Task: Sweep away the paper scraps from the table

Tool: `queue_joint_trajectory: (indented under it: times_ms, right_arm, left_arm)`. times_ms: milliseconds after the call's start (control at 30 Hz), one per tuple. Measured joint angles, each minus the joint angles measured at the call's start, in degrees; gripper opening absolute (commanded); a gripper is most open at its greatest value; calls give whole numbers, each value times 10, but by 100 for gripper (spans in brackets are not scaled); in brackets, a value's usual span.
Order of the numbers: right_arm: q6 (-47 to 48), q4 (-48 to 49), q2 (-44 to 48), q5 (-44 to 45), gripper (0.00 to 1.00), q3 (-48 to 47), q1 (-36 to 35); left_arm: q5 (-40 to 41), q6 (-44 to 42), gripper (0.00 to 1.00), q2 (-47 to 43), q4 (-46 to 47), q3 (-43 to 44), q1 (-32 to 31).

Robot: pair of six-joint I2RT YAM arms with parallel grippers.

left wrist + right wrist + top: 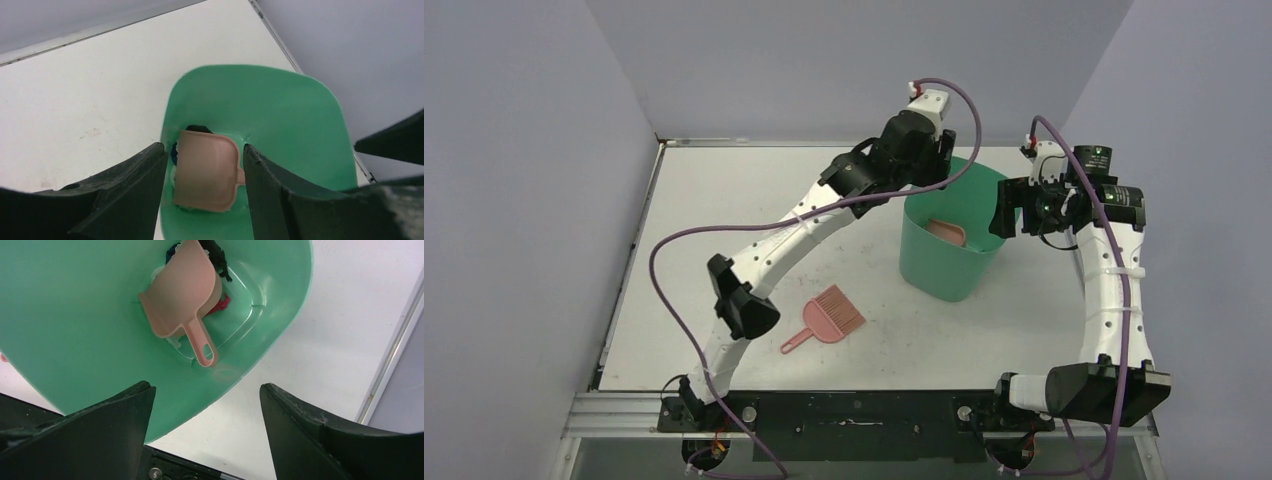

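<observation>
Paper scraps (223, 303), seemingly light, soft crumpled bits better scooped than pinched, lay under the pink dustpan (182, 290) in the green bin (944, 265) right of centre, while the left end effector (204, 150) and right end effector (205, 386) hung above, released and empty.

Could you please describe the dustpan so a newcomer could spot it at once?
On the white table stands a green bin toward the far right. The dustpan lies inside it. Unlike the pink brush lying out on the table, it is a smooth scoop without bristles.
</observation>
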State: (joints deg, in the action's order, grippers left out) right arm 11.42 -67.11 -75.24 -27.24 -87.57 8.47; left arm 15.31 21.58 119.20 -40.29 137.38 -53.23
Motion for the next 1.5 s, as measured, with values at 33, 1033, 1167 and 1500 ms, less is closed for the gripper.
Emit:
queue_joint_trajectory:
  times_ms: [33, 1033, 1167, 1500]
  right_arm:
    - [1, 1, 4, 0, 79, 0, -1]
    - [29, -13, 80, 9, 82, 24, -4]
    - [38, -13, 86, 8, 83, 24, -4]
    - [110, -37, 145, -22, 83, 14, -4]
  left_arm:
    - [5, -1, 54, 33, -16, 46, -1]
    - [90, -93, 54, -52, -38, -16, -33]
    - [84, -92, 52, -24, -61, 13, -2]
    - [17, -69, 27, 35, -99, -18, 32]
